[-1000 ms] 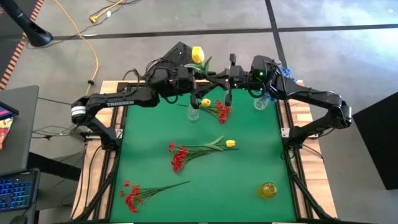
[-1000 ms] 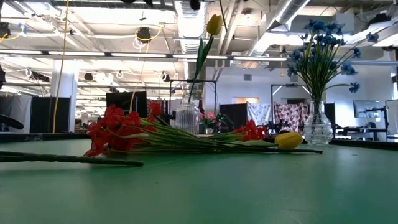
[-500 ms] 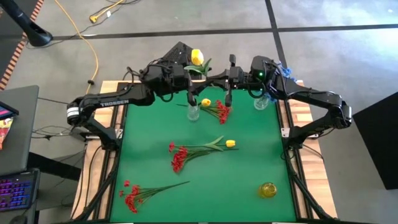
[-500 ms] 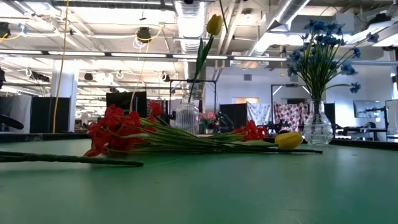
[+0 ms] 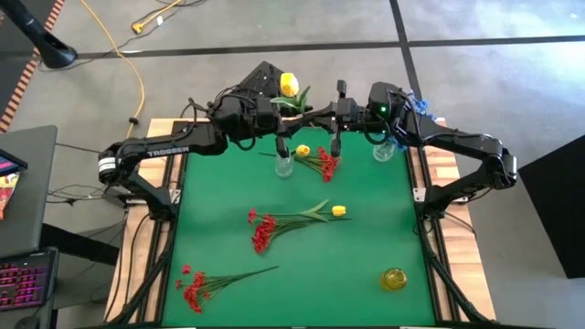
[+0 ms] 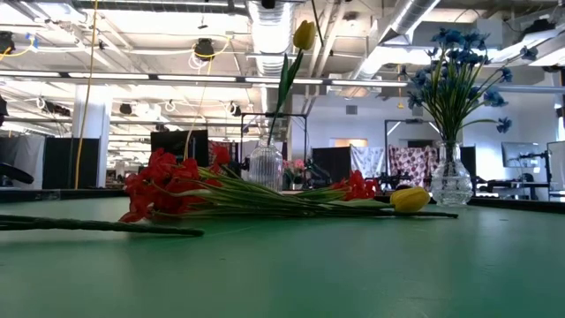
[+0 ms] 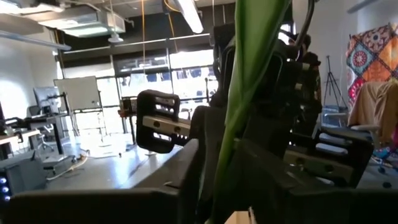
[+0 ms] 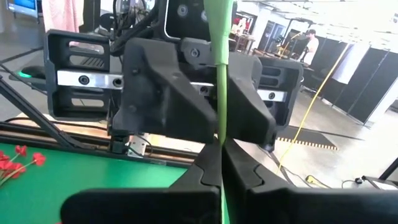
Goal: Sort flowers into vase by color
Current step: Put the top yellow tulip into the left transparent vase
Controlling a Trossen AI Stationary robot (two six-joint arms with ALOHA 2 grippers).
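One yellow tulip [image 5: 289,85], green-stemmed, upright

Left hand [image 7: 217,186] pinching green stem [image 7: 249,81]

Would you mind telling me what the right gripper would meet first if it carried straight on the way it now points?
Probably the left gripper: the right gripper, shut on the yellow tulip's stem, faces it directly with nothing between, though depth is unclear.

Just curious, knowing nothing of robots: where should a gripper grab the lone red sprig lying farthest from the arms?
Probably the bare stem, midway, from straight above. The sprig lies flat on the table, blooms bunched at one end, and its thin stem runs clear of the other flowers.
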